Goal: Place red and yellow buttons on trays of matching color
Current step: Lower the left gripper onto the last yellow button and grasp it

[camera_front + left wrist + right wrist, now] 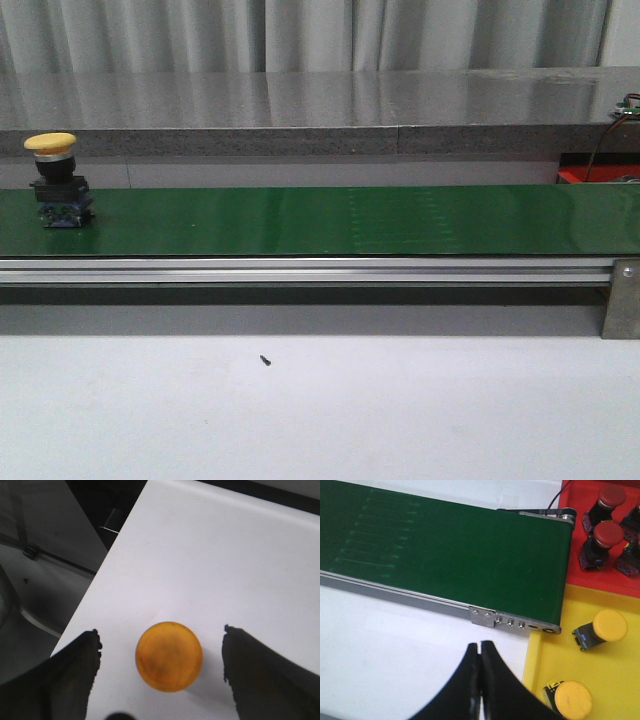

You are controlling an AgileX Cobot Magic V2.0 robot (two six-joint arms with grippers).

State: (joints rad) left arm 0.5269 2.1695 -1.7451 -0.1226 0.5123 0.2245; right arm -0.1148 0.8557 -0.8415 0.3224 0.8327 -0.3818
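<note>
Front view: a yellow button (57,180) stands upright at the green belt's (330,220) left end. Left wrist view: the left gripper (161,652) gapes wide around another yellow button (169,656) (cap upward) on a white surface (225,565). Right wrist view: the right gripper (480,652) is closed, empty, beside the yellow tray (600,665) holding two yellow buttons (600,629); red buttons (598,542) sit in the red tray (580,575).

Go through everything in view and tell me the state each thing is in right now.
Left pincer: open, astride a yellow button.
Right pincer: shut, empty.
Yellow button on belt: upright.
Red tray: holds red buttons.
Yellow tray: two yellow buttons standing upright.
</note>
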